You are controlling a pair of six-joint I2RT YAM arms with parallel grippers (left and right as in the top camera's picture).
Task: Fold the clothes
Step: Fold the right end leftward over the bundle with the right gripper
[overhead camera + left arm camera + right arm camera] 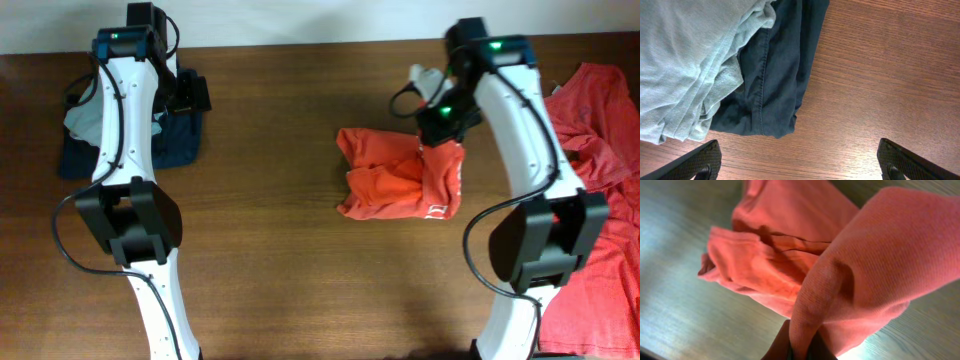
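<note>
Right gripper (800,352) pinching shirt (385,185) edge, shirt bunched centre-right of overhead. Left gripper (800,167) spread wide over blue pile (780,65), upper left. I'd lift slow, lay fold flat over rest, hold pinch till cloth settles.

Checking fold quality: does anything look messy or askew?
Yes. The orange T-shirt in the middle is a crumpled bunch, one fold pinched in the right claw. Another coral shirt sprawls unfolded at the right edge of the table.
</note>
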